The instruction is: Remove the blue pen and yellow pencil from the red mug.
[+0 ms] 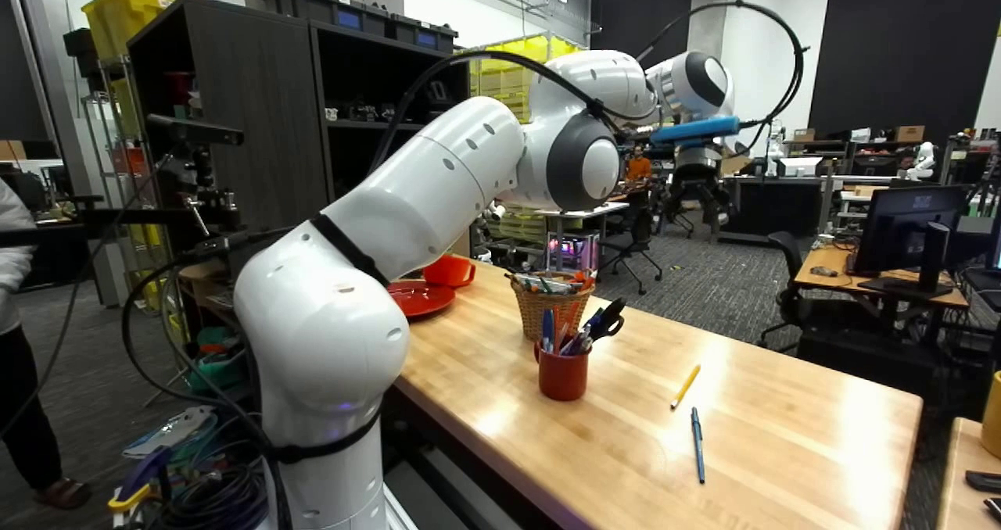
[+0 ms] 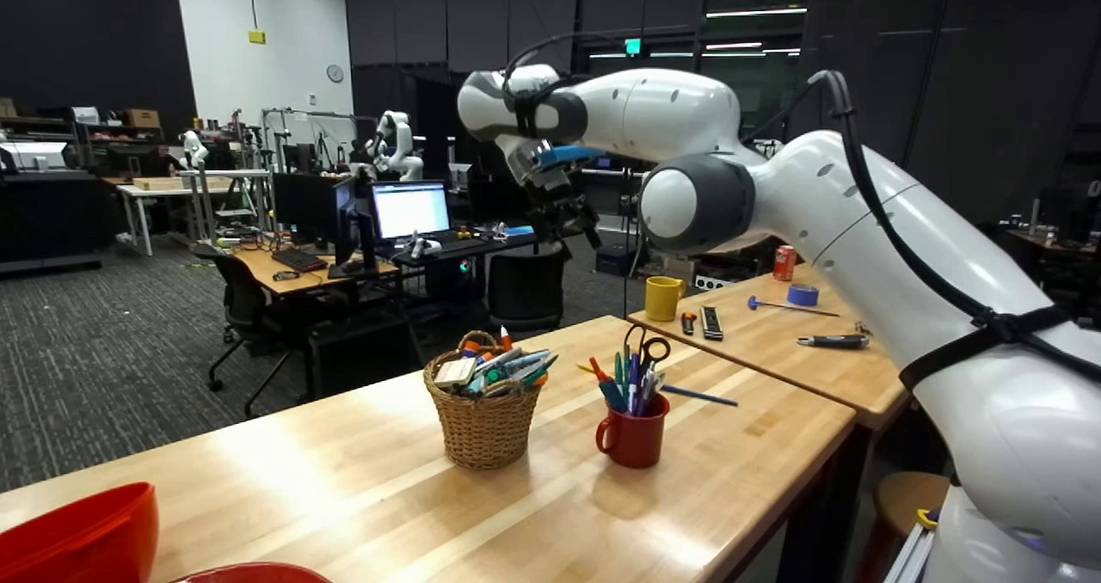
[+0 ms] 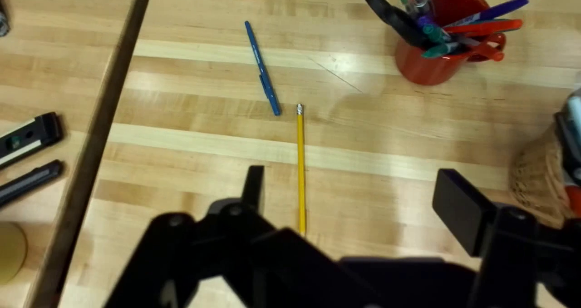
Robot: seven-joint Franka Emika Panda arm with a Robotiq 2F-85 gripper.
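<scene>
The blue pen lies on the wooden table, apart from the mug; it also shows in the wrist view. The yellow pencil lies near the pen; its eraser end is close to the pen's end in the wrist view. The red mug stands upright with pens, markers and black-handled scissors in it; it shows also in the wrist view. My gripper is open and empty, high above the table in both exterior views. Its finger hides the pencil's lower end in the wrist view.
A wicker basket full of pens stands beside the mug. A red plate and a red-orange bowl are further along the table. Across a gap, another table holds a yellow mug, a level and other tools.
</scene>
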